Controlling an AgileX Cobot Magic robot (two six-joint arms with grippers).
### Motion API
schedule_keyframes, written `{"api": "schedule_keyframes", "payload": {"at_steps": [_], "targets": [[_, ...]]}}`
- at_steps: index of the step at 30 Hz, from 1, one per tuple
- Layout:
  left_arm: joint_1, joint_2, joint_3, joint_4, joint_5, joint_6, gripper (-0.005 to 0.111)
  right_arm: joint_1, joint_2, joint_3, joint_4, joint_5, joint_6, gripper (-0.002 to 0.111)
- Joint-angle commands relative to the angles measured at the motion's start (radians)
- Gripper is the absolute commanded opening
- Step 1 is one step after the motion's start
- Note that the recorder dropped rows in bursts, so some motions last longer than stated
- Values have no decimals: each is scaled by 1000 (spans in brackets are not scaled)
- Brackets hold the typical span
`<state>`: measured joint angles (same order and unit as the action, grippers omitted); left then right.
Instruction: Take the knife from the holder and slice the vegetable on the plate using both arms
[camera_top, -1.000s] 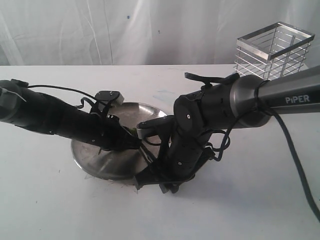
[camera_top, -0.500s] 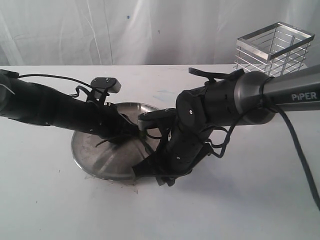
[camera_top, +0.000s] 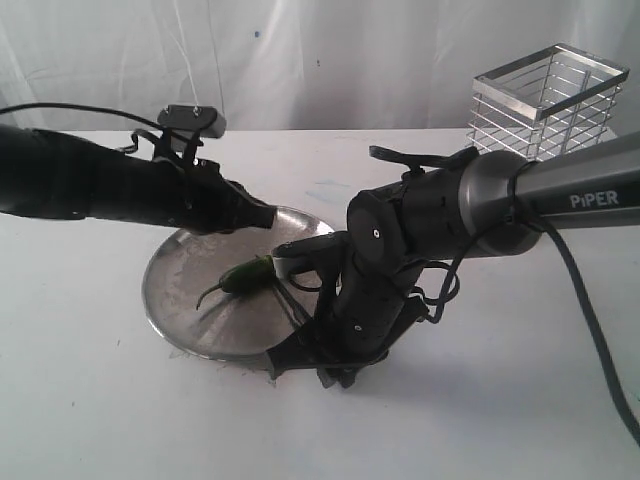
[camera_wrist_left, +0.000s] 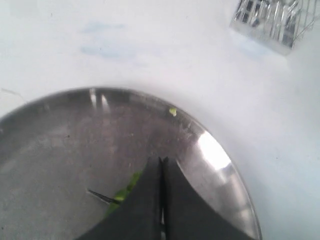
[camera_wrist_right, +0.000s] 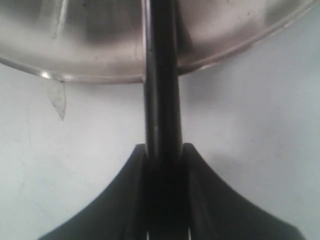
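The chili pepper (camera_top: 245, 277) is found lying near the middle of the steel plate (camera_top: 185, 300), its long axis running roughly across the exterior view, with the thin curved stem pointed toward the left arm's side and the thick end toward the right arm's side. The paring knife (camera_wrist_right: 161, 100) is pinched by its black handle between the jaws of the right gripper (camera_wrist_right: 164, 150), which is set low just outside the plate's near rim. From there the knife is directed inward over the rim, so that the blade is laid roughly crosswise to the pepper, its tip appearing just beside the thick end; whether contact is made cannot be told. The left gripper (camera_wrist_left: 161, 200) is seen with its jaws pressed together on nothing, held above the far side of the plate and apart from the pepper, which lies below and just ahead of it. The pepper is thus left unsteadied. It is judged that the left gripper is being raised away from the pepper, while the blade is held still. The wire holder (camera_top: 545, 95) is left standing well apart at the back right.
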<state>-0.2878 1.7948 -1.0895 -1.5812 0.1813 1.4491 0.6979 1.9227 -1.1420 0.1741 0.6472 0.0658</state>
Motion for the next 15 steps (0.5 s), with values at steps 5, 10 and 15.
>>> {"api": "schedule_keyframes", "payload": {"at_steps": [5, 10, 15], "targets": [[-3, -47, 0, -26, -2, -9, 0, 1, -6, 2, -6, 3, -9, 0], [-3, -19, 12, -26, 25, -9, 0, 1, -6, 2, 0, 2, -9, 0], [-3, 30, 12, -26, 30, -45, 0, 1, -6, 2, 12, -2, -9, 0]]}}
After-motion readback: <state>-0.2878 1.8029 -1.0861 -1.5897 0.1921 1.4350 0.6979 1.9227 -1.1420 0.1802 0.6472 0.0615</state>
